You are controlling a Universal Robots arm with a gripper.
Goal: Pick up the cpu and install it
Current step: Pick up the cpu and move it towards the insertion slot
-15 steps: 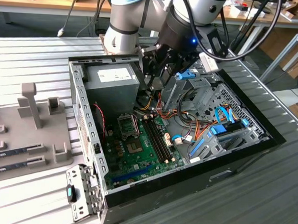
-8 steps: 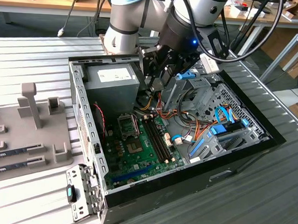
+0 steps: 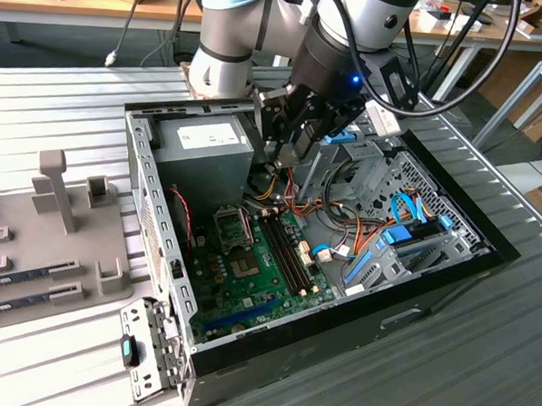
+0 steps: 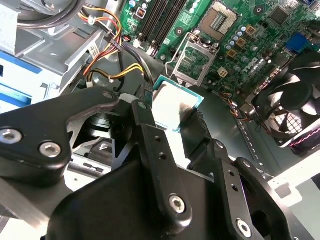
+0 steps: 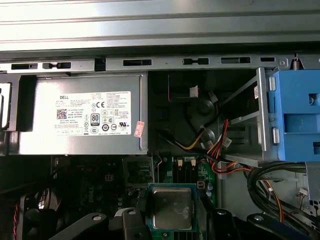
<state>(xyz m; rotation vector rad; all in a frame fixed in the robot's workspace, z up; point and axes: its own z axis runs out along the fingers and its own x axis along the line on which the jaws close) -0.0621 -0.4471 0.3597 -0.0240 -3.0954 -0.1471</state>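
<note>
Had the end effector (image 4: 172, 121) pinched on the cpu (image 4: 177, 100) by two edges, up in the air inside the open PC case (image 3: 143, 174). Hung above the motherboard (image 4: 250, 47), beside the grey power supply (image 5: 80, 115), with the empty socket (image 4: 218, 21) nearby.

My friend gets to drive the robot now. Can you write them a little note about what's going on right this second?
Claw: shut on the cpu, gripping it by its edges, shiny top showing.
Where: the claw hangs over the open computer case, near the grey power supply. The cpu is in the air, above the green board and not touching it.
Done: cpu picked up.
Left: the socket is empty with its metal frame flipped open. The cpu is not in it yet.
</note>
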